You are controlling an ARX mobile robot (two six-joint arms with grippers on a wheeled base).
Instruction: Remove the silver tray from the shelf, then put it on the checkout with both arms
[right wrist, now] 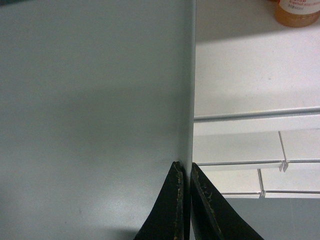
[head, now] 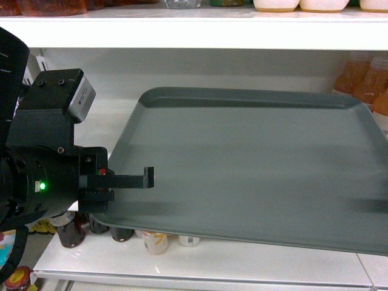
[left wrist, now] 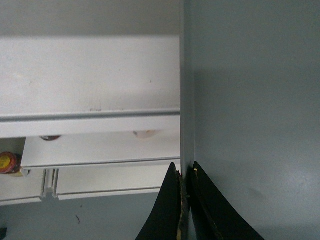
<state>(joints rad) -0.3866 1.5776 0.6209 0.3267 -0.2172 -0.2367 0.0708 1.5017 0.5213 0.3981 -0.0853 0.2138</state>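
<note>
Above the shelf (head: 206, 260), silver tray (head: 254, 163), matte grey-green, rounded corners

Upper shelf board (head: 194, 33) close above silver tray (head: 254, 163).

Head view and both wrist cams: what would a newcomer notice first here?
The big silver tray fills most of the head view, held out in front of the white shelf. Each wrist view shows a gripper shut on a tray edge: left gripper on the left rim, right gripper on the right rim. Bottles and jars stand below the tray's near edge.
</note>
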